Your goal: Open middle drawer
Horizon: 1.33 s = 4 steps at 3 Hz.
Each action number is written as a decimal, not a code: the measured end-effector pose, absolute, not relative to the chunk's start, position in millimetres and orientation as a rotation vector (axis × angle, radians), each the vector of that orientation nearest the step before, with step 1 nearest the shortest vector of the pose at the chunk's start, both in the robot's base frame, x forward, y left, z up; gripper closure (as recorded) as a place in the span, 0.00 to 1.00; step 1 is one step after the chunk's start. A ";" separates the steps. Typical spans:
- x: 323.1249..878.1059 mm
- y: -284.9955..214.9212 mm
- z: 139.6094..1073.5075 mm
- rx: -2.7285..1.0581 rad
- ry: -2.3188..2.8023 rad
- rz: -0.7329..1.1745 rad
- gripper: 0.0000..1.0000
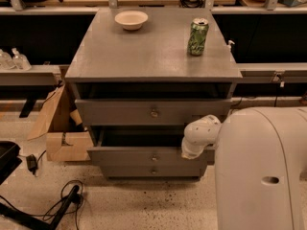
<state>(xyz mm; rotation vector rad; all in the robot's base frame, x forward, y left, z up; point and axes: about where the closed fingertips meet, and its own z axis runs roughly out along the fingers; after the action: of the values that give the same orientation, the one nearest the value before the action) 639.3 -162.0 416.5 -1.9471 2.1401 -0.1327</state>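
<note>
Camera view showed my gripper [192,150] low at the right end of the middle drawer [129,155], with its knob [154,157] off to the gripper's left. I could not tell whether the gripper was spread or closed. The drawer stood partly pulled out, so I judged the pull done. Next I would hold still, then open the gripper to let go.

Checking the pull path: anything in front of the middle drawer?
Nothing visible stands before the middle drawer. The gripper sits at its right front edge; the floor cables lie well to its left.
</note>
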 end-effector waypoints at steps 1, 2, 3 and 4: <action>639.3 -162.0 418.1 -1.947 2.140 -0.133 1.00; 639.3 -162.0 418.5 -1.947 2.140 -0.133 1.00; 639.3 -162.0 418.5 -1.947 2.140 -0.133 1.00; 639.3 -162.0 418.5 -1.947 2.140 -0.133 1.00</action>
<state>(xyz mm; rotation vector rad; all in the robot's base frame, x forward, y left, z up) 639.3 -162.0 418.5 -1.9471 2.1401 -0.1326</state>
